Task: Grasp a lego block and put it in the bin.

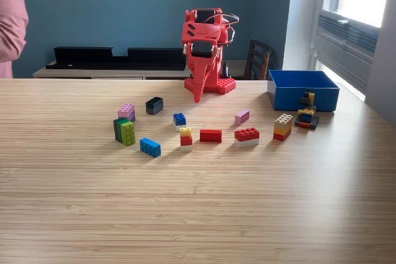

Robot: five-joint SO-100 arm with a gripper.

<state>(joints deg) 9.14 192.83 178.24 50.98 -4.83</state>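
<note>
red arm folded, gripper (198,96) down, blocks (210,135) scattered, blue bin (303,98)

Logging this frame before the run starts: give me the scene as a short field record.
arm: red arm folded at the table's far edge, gripper pointing down, touching no block
gripper state: shut
bin: blue bin at the exterior view's right, inside not visible
blocks: about a dozen loose on the wooden table, including a red block and a blue block
near bin: small stacked build in front of it
person: pink sleeve at the view's left edge
</note>
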